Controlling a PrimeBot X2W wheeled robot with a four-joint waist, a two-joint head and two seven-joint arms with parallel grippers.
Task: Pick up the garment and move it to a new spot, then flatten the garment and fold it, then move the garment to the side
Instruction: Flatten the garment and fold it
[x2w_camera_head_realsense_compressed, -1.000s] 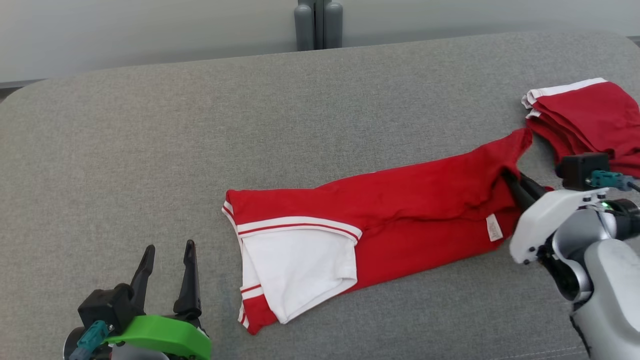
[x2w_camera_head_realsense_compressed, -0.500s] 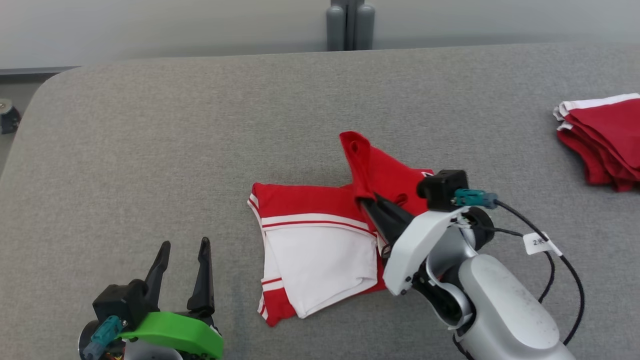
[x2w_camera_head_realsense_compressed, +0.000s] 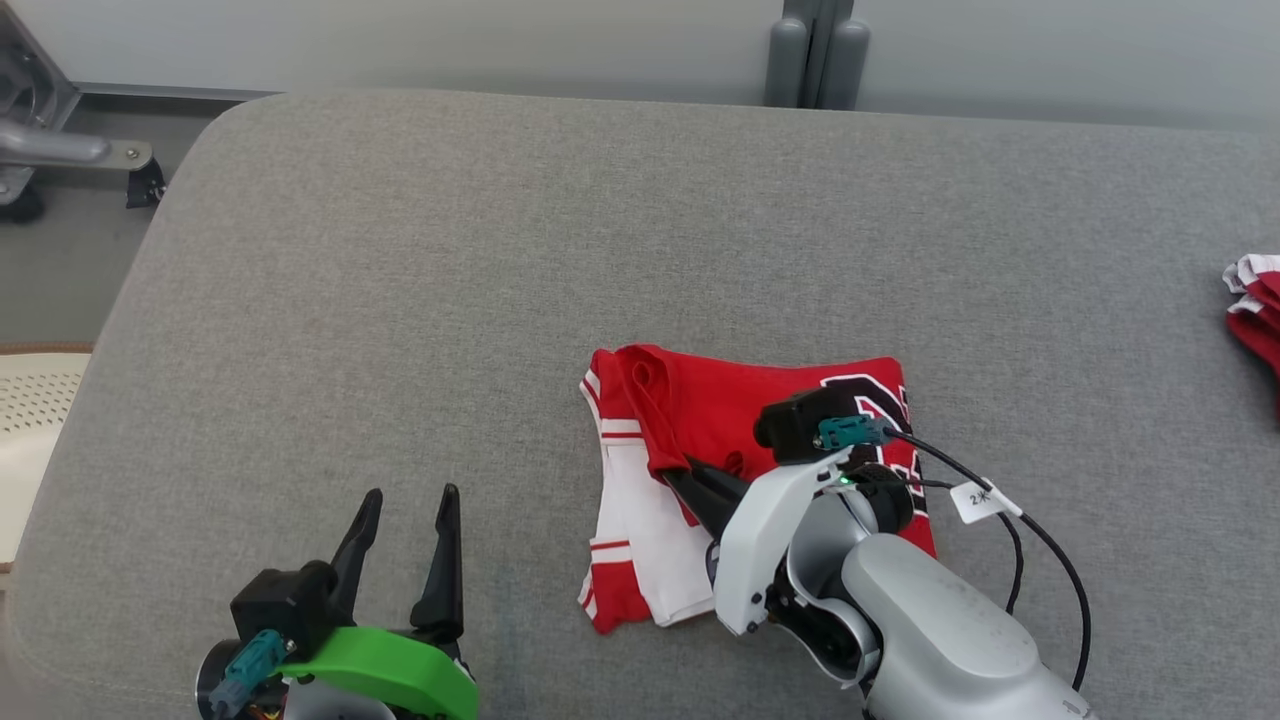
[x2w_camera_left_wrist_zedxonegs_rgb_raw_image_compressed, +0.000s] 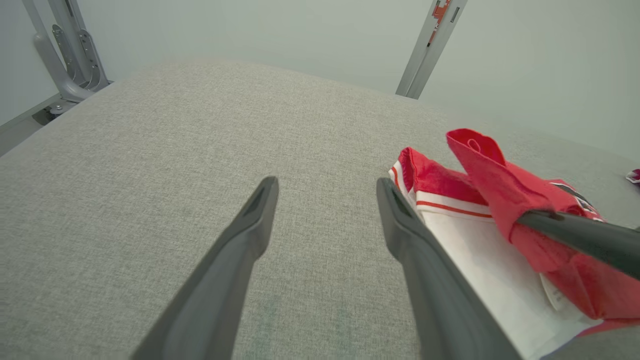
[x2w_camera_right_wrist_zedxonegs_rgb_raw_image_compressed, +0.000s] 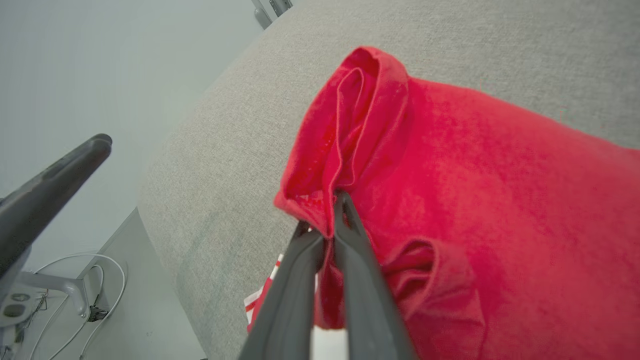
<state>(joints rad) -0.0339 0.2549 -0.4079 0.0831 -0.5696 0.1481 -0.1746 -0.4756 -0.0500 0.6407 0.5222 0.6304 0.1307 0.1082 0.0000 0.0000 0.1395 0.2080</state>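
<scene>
The garment (x2w_camera_head_realsense_compressed: 720, 410) is a red shirt with white panels and stripes, lying partly folded on the grey cushion (x2w_camera_head_realsense_compressed: 500, 300). My right gripper (x2w_camera_head_realsense_compressed: 685, 468) is shut on a bunched red edge of the garment (x2w_camera_right_wrist_zedxonegs_rgb_raw_image_compressed: 350, 140), holding that edge over the white part. In the left wrist view the garment (x2w_camera_left_wrist_zedxonegs_rgb_raw_image_compressed: 460, 200) lies at the right, with the pinched red flap raised above it. My left gripper (x2w_camera_head_realsense_compressed: 405, 500) stands open with nothing between its fingers, to the left of the garment and apart from it. The left gripper (x2w_camera_left_wrist_zedxonegs_rgb_raw_image_compressed: 325, 187) points across bare cushion.
Other folded red and white clothes (x2w_camera_head_realsense_compressed: 1255, 310) lie at the cushion's far right edge. A grey post (x2w_camera_head_realsense_compressed: 815, 50) stands behind the cushion. A metal frame (x2w_camera_head_realsense_compressed: 40, 140) and floor lie beyond the cushion's left edge.
My right gripper has carried the garment's right end leftwards over the rest, folding it shorter. The head camera has also turned, shifting the whole picture rightwards. The left gripper stays open.
</scene>
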